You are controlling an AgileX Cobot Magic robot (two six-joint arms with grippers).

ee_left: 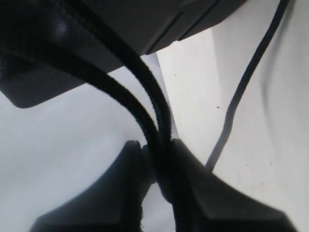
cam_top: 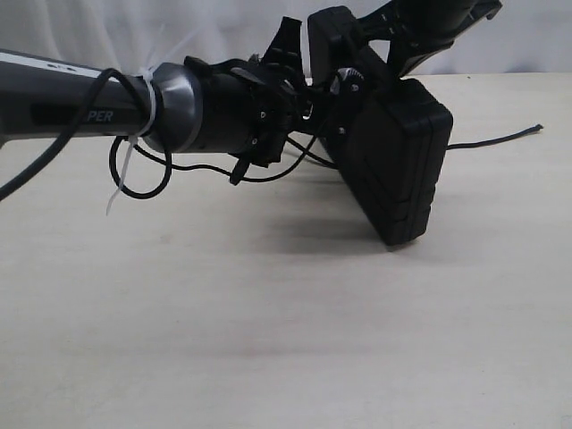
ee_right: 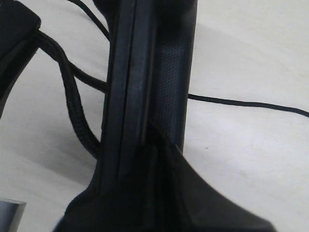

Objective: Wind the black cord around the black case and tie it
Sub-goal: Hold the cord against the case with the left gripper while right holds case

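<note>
Black case (cam_top: pixel 398 165) partly hidden behind right gripper; black cord (cam_top: pixel 496 140) wrap unclear.

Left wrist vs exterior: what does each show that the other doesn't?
Left wrist only: the left gripper pinching two strands of the black cord up close. Exterior only: the whole black case held up, tilted, by the right gripper, and the cord's far end lying on the table. Both: part of the case, and cord trailing across the tabletop.
</note>
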